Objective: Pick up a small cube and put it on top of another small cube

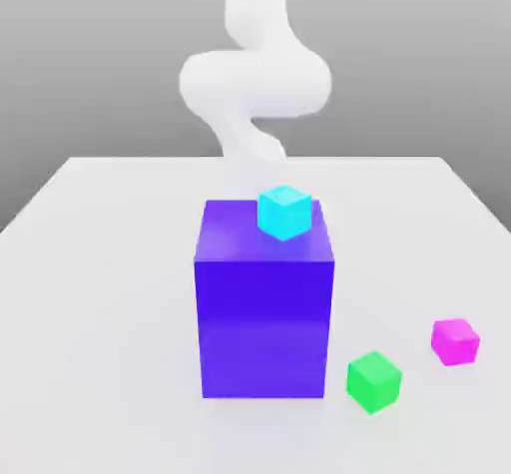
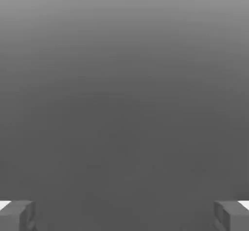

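Observation:
A small cyan cube (image 1: 285, 212) rests on top of a tall blue block (image 1: 264, 302), near the block's far edge on the exterior view's right. A small green cube (image 1: 374, 381) lies on the white table (image 1: 100, 292) beside the block's front corner, on the exterior view's right. Further right lies a small magenta cube (image 1: 455, 341). My white arm (image 1: 255, 83) rises behind the blue block. In the hand view my gripper (image 2: 124, 216) is open, its grey fingertips (image 2: 17, 215) far apart with nothing between them, facing plain grey background.
The tall blue block stands in the middle of the table and hides the arm's lower part. The table's edges run along the exterior view's left and right.

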Controlling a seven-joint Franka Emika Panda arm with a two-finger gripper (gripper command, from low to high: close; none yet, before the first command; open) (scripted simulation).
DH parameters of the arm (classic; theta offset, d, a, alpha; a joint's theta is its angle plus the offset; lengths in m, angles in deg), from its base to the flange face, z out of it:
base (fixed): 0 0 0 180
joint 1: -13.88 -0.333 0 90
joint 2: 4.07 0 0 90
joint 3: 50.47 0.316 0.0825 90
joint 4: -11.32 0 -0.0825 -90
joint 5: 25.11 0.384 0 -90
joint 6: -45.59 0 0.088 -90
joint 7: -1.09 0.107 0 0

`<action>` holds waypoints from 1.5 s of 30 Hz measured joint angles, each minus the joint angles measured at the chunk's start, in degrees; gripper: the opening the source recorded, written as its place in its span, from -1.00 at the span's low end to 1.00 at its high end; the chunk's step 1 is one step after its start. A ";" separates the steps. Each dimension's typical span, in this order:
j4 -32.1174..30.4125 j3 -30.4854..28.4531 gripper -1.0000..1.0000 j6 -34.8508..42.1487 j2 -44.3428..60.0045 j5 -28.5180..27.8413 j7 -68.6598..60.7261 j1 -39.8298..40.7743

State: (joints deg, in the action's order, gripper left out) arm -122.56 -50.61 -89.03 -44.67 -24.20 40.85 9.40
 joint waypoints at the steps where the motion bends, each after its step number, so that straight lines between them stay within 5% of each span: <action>1: -0.90 0.03 0.00 -1.22 2.26 0.44 -2.66 -1.85; 16: -13.43 5.60 0.00 -18.18 33.59 3.65 -37.41 -23.66; 22: -18.46 8.80 0.00 -25.03 46.08 -2.62 -45.84 -30.87; 28: -17.27 4.96 0.00 -34.36 58.55 -8.68 -43.70 -34.51; 29: -16.95 4.26 -1.00 -35.71 60.22 -9.09 -43.35 -35.12; 36: -16.91 4.06 -1.00 -35.80 60.44 -9.28 -43.18 -35.32; 42: -19.13 7.13 -1.00 -27.11 49.49 -4.55 -46.54 -33.02; 45: -19.96 4.19 -1.00 -23.77 45.25 -2.24 -43.02 -29.68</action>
State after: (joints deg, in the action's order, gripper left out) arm -142.51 -46.43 -112.80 0.58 -26.44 -2.17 -20.29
